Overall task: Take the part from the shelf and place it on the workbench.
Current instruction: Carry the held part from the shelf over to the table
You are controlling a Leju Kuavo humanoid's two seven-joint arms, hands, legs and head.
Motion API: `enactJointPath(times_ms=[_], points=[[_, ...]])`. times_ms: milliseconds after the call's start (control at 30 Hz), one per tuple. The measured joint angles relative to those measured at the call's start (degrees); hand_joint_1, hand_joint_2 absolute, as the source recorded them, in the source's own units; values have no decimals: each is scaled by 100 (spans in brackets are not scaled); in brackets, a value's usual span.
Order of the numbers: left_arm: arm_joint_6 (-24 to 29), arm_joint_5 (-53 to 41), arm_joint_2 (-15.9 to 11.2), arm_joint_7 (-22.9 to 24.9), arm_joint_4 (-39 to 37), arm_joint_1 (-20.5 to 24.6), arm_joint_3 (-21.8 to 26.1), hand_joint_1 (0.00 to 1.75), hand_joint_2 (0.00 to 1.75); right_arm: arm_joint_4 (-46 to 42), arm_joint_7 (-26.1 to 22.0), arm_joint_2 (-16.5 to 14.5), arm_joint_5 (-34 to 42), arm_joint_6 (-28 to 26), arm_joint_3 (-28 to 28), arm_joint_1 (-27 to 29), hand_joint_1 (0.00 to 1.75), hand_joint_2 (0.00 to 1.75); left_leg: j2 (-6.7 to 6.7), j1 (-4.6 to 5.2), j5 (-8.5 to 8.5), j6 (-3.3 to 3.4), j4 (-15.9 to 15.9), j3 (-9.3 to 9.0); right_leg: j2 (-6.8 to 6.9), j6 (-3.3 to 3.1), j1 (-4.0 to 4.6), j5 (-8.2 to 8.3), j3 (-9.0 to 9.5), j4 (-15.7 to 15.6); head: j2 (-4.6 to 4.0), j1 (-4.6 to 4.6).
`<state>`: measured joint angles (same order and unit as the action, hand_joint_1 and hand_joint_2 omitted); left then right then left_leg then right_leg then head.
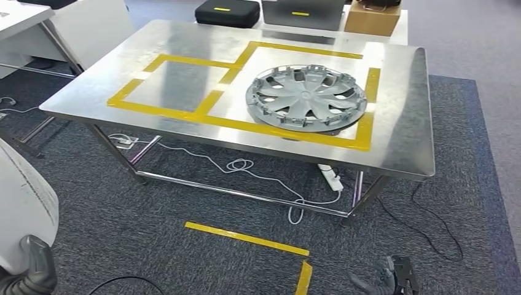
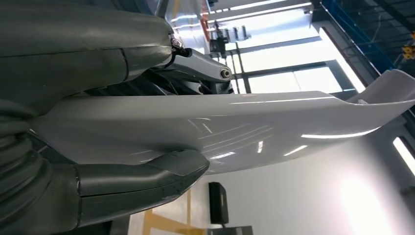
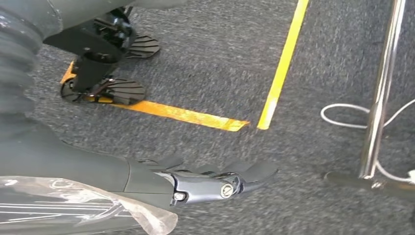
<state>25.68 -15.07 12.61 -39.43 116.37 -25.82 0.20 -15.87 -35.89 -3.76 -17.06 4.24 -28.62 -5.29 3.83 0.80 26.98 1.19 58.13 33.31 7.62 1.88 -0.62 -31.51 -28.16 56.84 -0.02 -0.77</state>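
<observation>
A white glossy curved part (image 2: 254,127) is clamped between the thumb (image 2: 147,178) and fingers of my left hand (image 2: 63,58). In the head view the same part (image 1: 21,196) rises at the lower left above my left hand (image 1: 34,270). Ahead stands the steel workbench (image 1: 184,37), marked with two yellow tape squares. Its left square (image 1: 178,83) is bare. A grey wheel cover (image 1: 306,96) lies in the right square. My right hand (image 3: 205,183) hangs low over the carpet with its fingers stretched out and nothing in them; the head view catches it (image 1: 393,278) at the bottom.
White cables (image 1: 246,166) and a power strip (image 1: 332,178) lie under the workbench between its legs (image 3: 379,93). Yellow tape (image 1: 246,238) marks the carpet in front. A black case (image 1: 227,12) and a cardboard box (image 1: 372,18) sit behind. Clear plastic film (image 3: 73,205) shows beside my right arm.
</observation>
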Motion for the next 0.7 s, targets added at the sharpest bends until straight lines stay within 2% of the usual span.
enactJointPath(times_ms=[33,100,133,167,200,233,267,333,367,400,433,500,567,600,633,700], points=[[12,-1,-4,0,1,-7,-7,175,175,-4,-4,0,-1,1,-4,-16,0,175,-73,-17,-11,30,-23,-10,-80,29,-9,-42,9,26,0,7],[32,-2,-13,0,2,-1,-26,175,175,-10,-13,-8,5,-12,-31,-38,0,175,-213,-59,-33,86,-66,-40,-430,73,-27,-255,-154,377,0,36],[39,-2,-17,0,2,3,-35,175,175,-11,-16,-15,12,-23,-53,-31,0,175,-286,-65,-30,102,-68,-42,-618,80,-31,-423,-350,758,0,53],[43,-1,-22,0,1,7,-40,175,175,-10,-17,-25,18,-34,-74,-11,0,175,-368,-66,-25,113,-66,-43,-702,83,-31,-575,-588,1185,0,60],[46,-1,-27,0,1,5,-42,175,175,-10,-16,-35,20,-42,-90,15,0,175,-460,-65,-18,120,-64,-49,-735,86,-31,-652,-812,1539,0,63],[48,-1,-33,0,0,4,-42,175,175,-9,-16,-40,21,-47,-101,36,0,175,-557,-63,-8,122,-61,-62,-747,86,-31,-615,-969,1718,0,63],[48,0,-37,0,-1,2,-42,175,175,-9,-16,-44,21,-50,-108,47,0,175,-647,-64,7,118,-59,-83,-755,84,-33,-443,-1002,1630,0,63],[49,1,-44,0,-1,1,-44,175,175,-10,-19,-46,21,-57,-130,43,0,175,-785,-75,56,92,-53,-150,-806,78,-45,71,-778,918,0,67],[48,1,-46,0,-1,0,-45,175,175,-10,-21,-52,21,-64,-139,37,0,175,-837,-70,89,68,-38,-175,-851,75,-49,234,-632,541,0,72],[45,1,-48,0,-1,-2,-46,175,175,-11,-29,-62,21,-74,-148,25,0,175,-873,-67,118,41,-25,-186,-893,57,-49,305,-512,290,0,78],[40,1,-51,0,-1,-6,-46,175,175,-14,-41,-78,20,-86,-158,15,0,175,-902,-65,140,12,-17,-185,-923,30,-41,290,-449,176,0,83],[32,1,-55,0,1,-19,-45,175,175,-20,-69,-121,10,-98,-184,3,0,175,-927,-73,176,-43,-18,-180,-929,-54,-33,239,-401,149,1,84],[32,1,-57,0,3,-20,-45,175,175,-26,-94,-163,0,-85,-216,11,0,175,-784,-74,260,-104,120,-152,-902,-139,-47,208,-346,135,1,60],[32,1,-59,0,4,-11,-45,175,175,-28,-107,-177,-8,-74,-233,17,0,175,-673,-74,368,-133,352,-53,-880,-178,-56,184,-303,128,1,44],[32,2,-62,0,4,-4,-46,175,175,-29,-119,-181,-17,-65,-254,26,0,175,-553,-75,506,-159,702,123,-855,-207,-51,152,-263,126,1,26],[33,9,-68,0,3,-3,-46,175,175,-31,-134,-182,-53,-51,-299,47,0,175,-456,-87,758,-187,1488,590,-803,-233,-39,72,-181,126,0,13]])
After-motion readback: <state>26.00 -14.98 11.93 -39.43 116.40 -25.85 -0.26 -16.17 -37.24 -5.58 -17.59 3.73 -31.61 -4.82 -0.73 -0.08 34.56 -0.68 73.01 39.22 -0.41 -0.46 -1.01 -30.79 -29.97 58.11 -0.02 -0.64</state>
